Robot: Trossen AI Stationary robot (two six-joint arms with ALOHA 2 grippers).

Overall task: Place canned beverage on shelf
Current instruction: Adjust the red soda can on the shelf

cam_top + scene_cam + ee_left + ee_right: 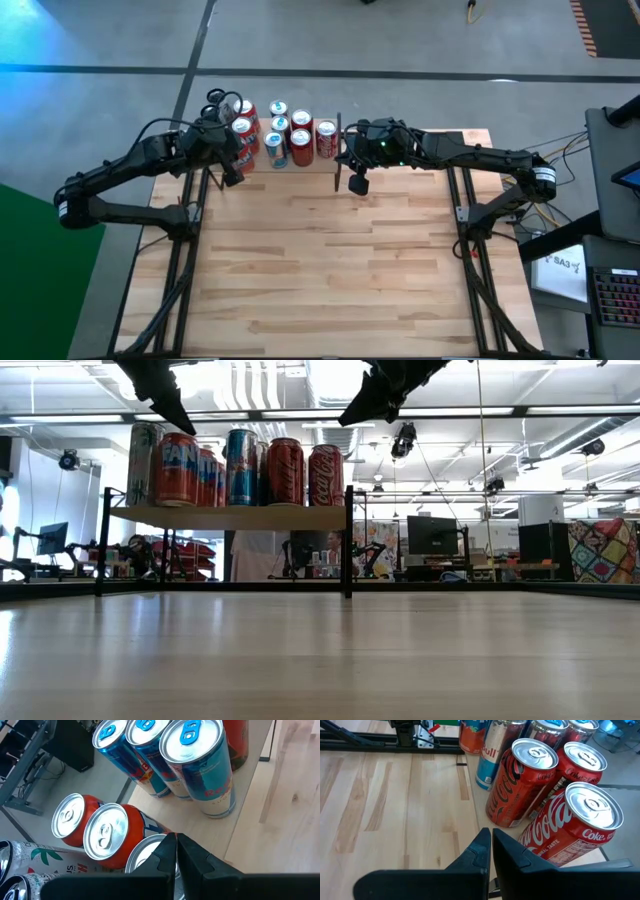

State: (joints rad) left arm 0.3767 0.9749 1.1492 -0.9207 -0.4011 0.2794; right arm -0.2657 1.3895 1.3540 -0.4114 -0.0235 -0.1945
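Note:
The shelf (240, 517), a small light wood board on thin black uprights, stands at the table's far edge (300, 176). Several cans stand upright on it: orange Fanta (178, 470), blue Red Bull (205, 770) and red Coca-Cola (520, 785). My left gripper (176, 855) is shut and empty, close above the orange cans at the shelf's left end (233, 170). My right gripper (491, 847) is shut and empty, above the shelf's near right corner (356, 182), beside the Coca-Cola cans. My left gripper stands with its shut fingers right over the top of an orange can (142, 851). The fingers hide the spot, so I cannot tell whether they touch it.
The wide wooden tabletop (330, 260) stretches from the shelf to the near edge. White cans with a green leaf mark (30, 862) stand at the shelf's far left. Black arm frames stand at both table sides (185, 250).

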